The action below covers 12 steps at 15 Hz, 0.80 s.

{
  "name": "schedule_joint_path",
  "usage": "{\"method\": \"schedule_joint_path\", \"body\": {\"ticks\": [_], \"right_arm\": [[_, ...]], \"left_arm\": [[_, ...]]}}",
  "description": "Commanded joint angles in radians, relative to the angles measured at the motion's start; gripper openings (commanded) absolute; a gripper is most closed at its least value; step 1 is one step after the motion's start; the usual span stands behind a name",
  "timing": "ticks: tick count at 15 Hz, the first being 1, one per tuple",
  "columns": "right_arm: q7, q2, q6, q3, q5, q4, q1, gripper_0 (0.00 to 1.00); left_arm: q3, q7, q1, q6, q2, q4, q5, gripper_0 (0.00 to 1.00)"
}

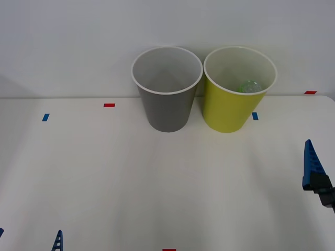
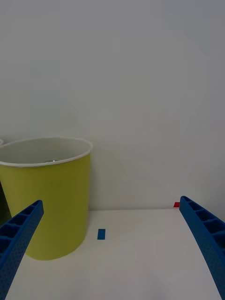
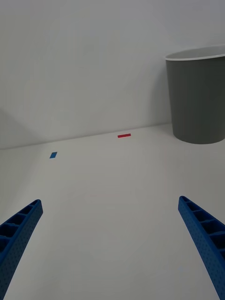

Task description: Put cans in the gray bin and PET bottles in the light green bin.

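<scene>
You have two bins at the top centre, the gray bin beside the green bin, with one bottle lying inside the green one, while your right gripper and left gripper both hang spread apart, grasping nothing.

lab test bench | bare white table | tape marks | blank wall

PET bottle inside light green bin
</scene>
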Motion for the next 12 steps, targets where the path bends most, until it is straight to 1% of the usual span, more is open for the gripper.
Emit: {"method": "schedule_joint_path", "body": {"ticks": [1, 6, 8, 10, 12], "right_arm": [[0.026, -0.037, -0.104, 0.042, -0.084, 0.011, 0.114, 1.0], [0.056, -0.047, -0.233, 0.069, -0.093, 0.011, 0.268, 1.0], [0.056, -0.066, -0.262, 0.098, -0.096, 0.01, 0.328, 1.0], [0.056, -0.081, -0.265, 0.125, -0.095, 0.011, 0.364, 1.0], [0.056, -0.09, -0.298, 0.152, -0.089, 0.056, 0.375, 1.0]], "left_arm": [[0.0, 0.0, 0.0, 0.0, 0.0, 0.0, 0.0, 1.0], [0.0, 0.0, 0.0, 0.0, 0.0, 0.0, 0.0, 1.0], [0.0, 0.0, 0.0, 0.0, 0.0, 0.0, 0.0, 1.0], [0.0, 0.0, 0.0, 0.0, 0.0, 0.0, 0.0, 1.0], [0.0, 0.0, 0.0, 0.0, 0.0, 0.0, 0.0, 1.0]]}}
